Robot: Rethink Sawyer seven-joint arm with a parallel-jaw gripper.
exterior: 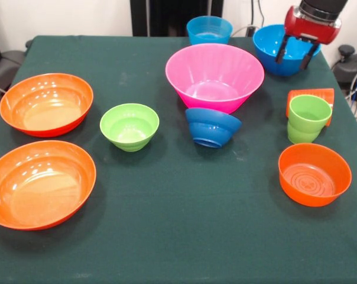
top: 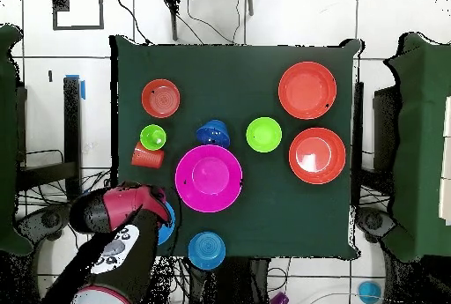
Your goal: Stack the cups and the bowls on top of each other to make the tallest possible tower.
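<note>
Your tool (exterior: 295, 54) hangs open and empty over the sky blue bowl (exterior: 273, 47) at the table (exterior: 178, 236) corner, its two fingers straddling the bowl's near rim. Lower until one finger is inside and one outside the wall, then close; the pink bowl (exterior: 214, 76) just beside it looks the likeliest base.

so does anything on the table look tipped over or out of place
Two things. The small dark blue bowl sits tilted in front of the pink bowl, and the orange cup lies on its side behind the upright green cup.
</note>
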